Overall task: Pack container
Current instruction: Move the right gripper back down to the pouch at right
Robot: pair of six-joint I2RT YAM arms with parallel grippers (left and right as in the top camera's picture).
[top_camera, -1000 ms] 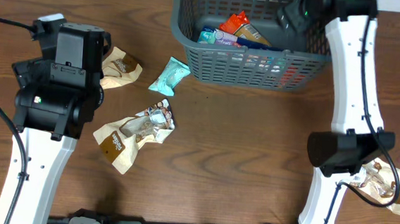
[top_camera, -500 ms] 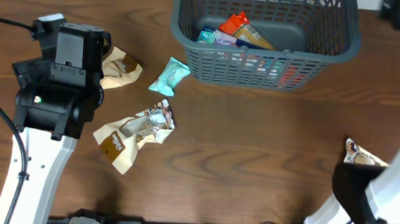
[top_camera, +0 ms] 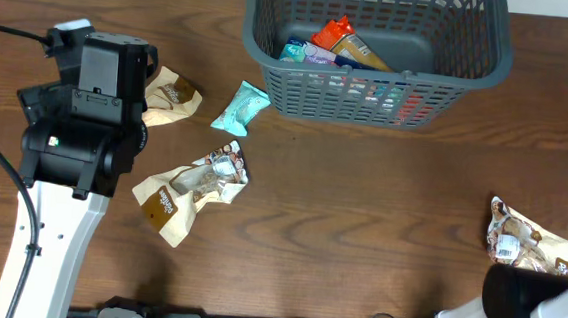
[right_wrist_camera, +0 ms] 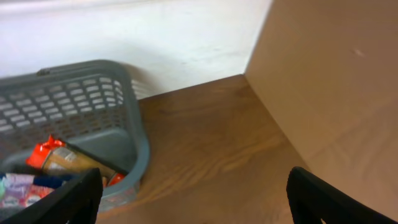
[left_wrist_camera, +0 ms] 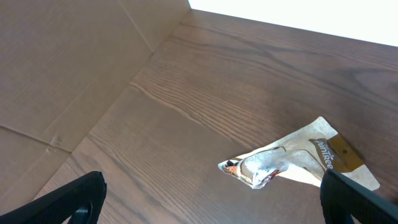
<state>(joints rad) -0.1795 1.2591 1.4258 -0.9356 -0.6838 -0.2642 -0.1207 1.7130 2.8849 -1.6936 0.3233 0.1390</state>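
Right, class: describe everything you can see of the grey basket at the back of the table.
The container is a large rectangular basket of dark grey-blue plastic, with slotted lattice walls, a smooth rim and a solid floor. It stands upright on the wooden table near its far edge, open on top. Several snack packets lie inside, bunched toward the left and front. Nothing else visibly touches it.

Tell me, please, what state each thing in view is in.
basket: upright, partly filled with packets.
teal packet: lying on the table, outside the basket.
tan packet: on the table, not packed.
crumpled packets: on the table, not packed.
right packet: on the table, not packed.
left gripper: open, empty.
right gripper: open, empty.
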